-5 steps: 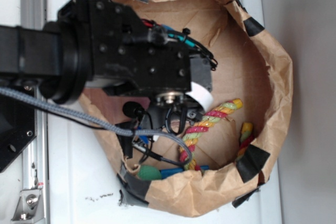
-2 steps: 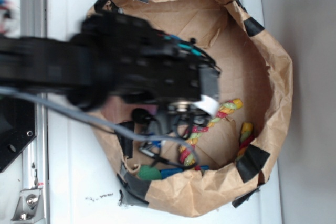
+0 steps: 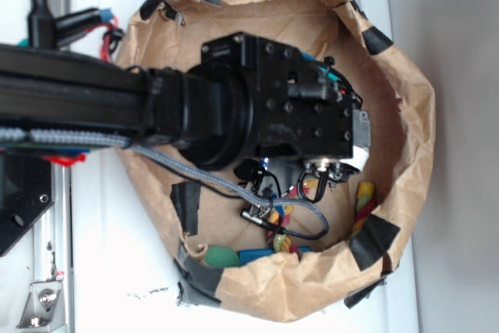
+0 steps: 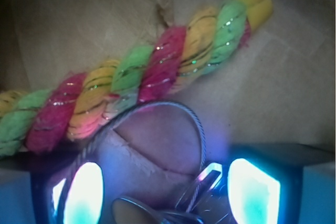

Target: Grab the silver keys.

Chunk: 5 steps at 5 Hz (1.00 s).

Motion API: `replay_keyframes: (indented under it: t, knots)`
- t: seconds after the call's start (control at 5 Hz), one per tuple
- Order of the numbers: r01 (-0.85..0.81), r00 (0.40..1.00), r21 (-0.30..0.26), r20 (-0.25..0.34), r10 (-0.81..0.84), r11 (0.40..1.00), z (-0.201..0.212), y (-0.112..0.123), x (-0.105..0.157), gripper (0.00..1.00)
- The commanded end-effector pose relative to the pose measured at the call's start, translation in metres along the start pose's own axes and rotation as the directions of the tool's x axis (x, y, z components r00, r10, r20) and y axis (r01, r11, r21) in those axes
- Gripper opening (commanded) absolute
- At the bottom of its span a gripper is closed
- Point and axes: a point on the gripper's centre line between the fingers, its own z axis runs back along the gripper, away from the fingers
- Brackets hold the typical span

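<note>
claw (image 4: 163, 182) open, empty | silver keys (image 4: 173, 203) between fingers | ring arcs toward rope (image 4: 136, 72)

The exterior view looks straight down from above and takes in the whole brown paper bag (image 3: 405, 115), with the arm reaching in from the left and the gripper (image 3: 323, 181) deep inside. The wrist view sits just behind the fingertips (image 4: 84, 192) and faces the bag floor at very close range. Both views share the patch ahead of the gripper: the braided rope (image 4: 142, 72), also seen below the arm in the exterior view (image 3: 365, 196).
</note>
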Motion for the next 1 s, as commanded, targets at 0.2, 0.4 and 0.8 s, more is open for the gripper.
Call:
replay_keyframes:
  t: [0.2,0.4,0.8]
  knots:
    - [0.025,0.999,0.012,0.041,-0.026,1.0,0.005,-0.012,-0.005,0.0]
    - [0.024,0.999,0.012,0.045,-0.025,1.0,0.006,-0.012,-0.008,0.0]
    - [-0.017,0.997,-0.008,0.079,0.018,1.0,0.024,-0.001,-0.011,0.0]
